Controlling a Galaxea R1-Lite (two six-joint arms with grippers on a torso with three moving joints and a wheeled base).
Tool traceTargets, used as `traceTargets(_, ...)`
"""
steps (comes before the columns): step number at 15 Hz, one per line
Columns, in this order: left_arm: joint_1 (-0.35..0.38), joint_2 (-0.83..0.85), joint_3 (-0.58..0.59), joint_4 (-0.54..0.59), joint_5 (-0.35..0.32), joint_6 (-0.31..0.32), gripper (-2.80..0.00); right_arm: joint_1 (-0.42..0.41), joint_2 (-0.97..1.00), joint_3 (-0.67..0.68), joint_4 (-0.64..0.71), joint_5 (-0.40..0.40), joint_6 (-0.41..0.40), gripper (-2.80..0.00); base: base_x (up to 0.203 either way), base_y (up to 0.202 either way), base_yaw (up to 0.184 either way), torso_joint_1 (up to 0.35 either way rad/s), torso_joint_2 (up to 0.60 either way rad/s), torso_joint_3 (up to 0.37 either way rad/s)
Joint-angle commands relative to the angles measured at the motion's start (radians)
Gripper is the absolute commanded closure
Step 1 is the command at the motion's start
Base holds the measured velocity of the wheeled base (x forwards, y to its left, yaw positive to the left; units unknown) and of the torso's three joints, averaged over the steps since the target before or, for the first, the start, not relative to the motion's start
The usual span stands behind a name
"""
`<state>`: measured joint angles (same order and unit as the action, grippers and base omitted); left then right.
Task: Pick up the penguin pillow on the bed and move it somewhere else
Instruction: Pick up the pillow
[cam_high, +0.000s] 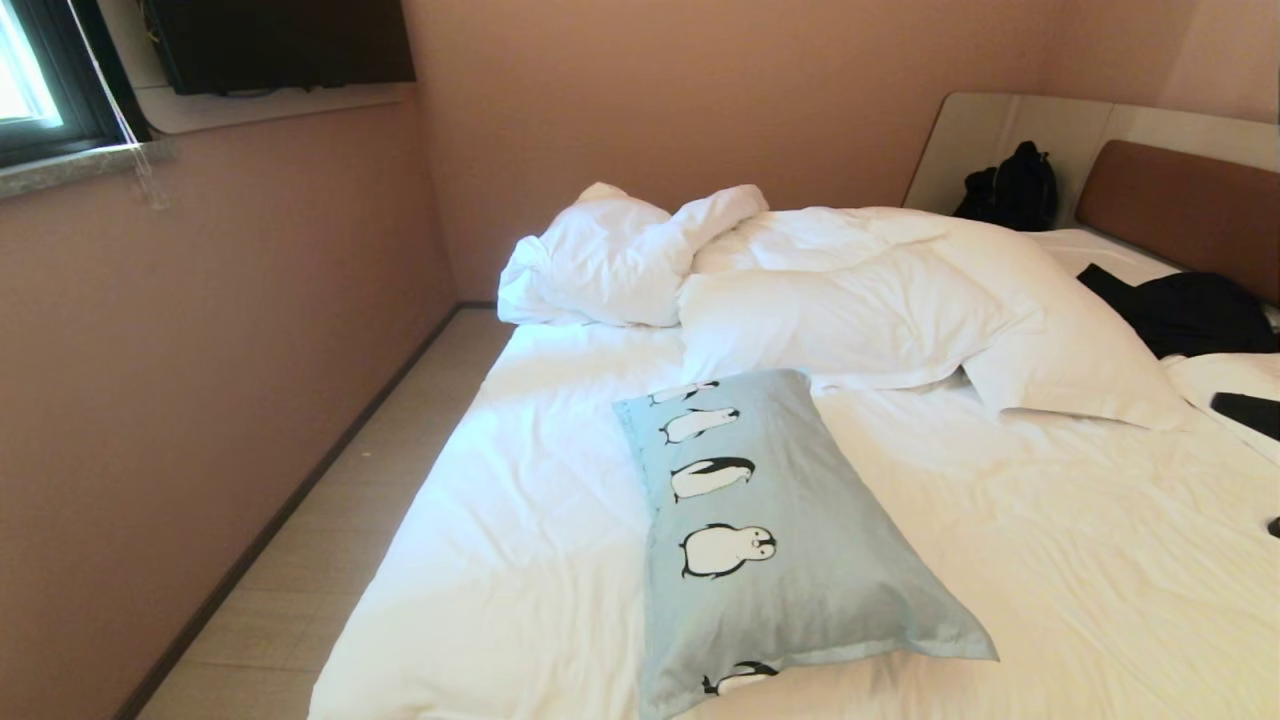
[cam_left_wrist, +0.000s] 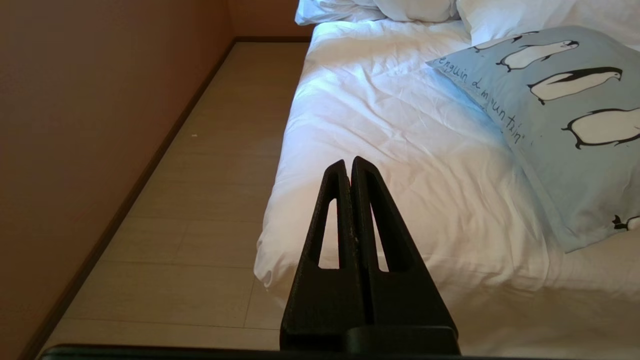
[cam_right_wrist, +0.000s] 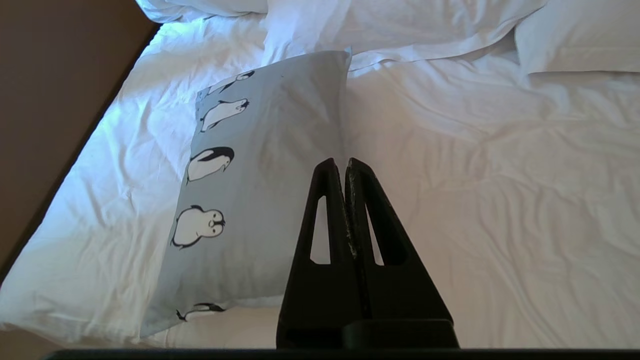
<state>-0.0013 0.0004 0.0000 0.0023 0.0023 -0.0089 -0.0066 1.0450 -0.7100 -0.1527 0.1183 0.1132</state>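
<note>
Lying flat on the bed (cam_high: 1050, 560), the penguin pillow (cam_high: 790, 560) sits in front of the rumpled duvet (cam_high: 850, 290) (penguins along its window-side edge). The right gripper (cam_right_wrist: 344, 162) hovers clenched and empty to the right of the pillow; the left gripper (cam_left_wrist: 348, 162), also clenched, hangs off the pillow's floor side.

Bare sheet (cam_high: 1050, 560) flanks the penguin pillow (cam_high: 790, 560); duvet (cam_high: 850, 300) crowds behind.

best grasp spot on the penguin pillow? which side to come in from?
Probably the flat flanged corner nearest the robot on the penguin pillow: thin fabric lying on the bed, easier to pinch than the puffy middle. Come from above on the right side; the right gripper, shut, must open first. The left gripper is shut beside the bed edge.
</note>
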Motion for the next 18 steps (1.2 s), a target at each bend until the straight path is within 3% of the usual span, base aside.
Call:
traceTargets(1,0.000,0.000,0.002,0.000,0.001,0.000,0.00,0.000,0.207,-0.059,-0.097,0.050,0.009,0.00,0.000,0.000,0.000,0.000,0.00,0.000)
traceTargets(6,0.000,0.000,0.002,-0.001,0.001,0.000,0.00,-0.010,0.523,-0.203,-0.147,0.108,0.033,0.00,0.000,0.000,0.000,0.000,0.00,0.000)
traceTargets(18,0.000,0.000,0.002,0.000,0.001,0.000,0.00,-0.015,1.113,-0.542,-0.395,0.165,0.051,0.00,0.000,0.000,0.000,0.000,0.00,0.000)
